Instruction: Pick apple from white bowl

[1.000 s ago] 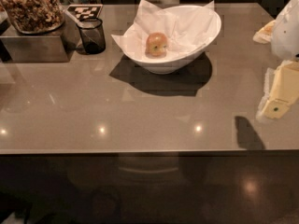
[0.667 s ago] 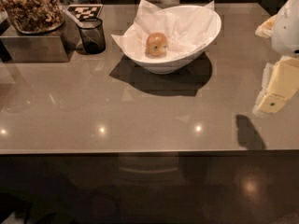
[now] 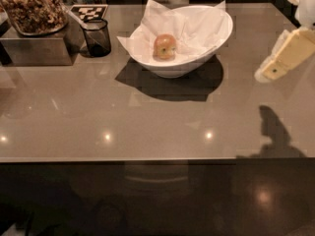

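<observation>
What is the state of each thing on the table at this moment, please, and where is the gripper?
apple: lying in the white bowl on the paper, not held.
white bowl: upright on the table, holding paper and apple.
paper: crumpled, lining the bowl, poking over its rim.
dark glass cup: upright, left of the bowl, apart from it.
gripper: in the air at the right edge, apart from bowl and apple.

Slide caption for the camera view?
The apple sits in the paper-lined white bowl; the gripper hovers at the view's right edge, apart from the bowl.
</observation>
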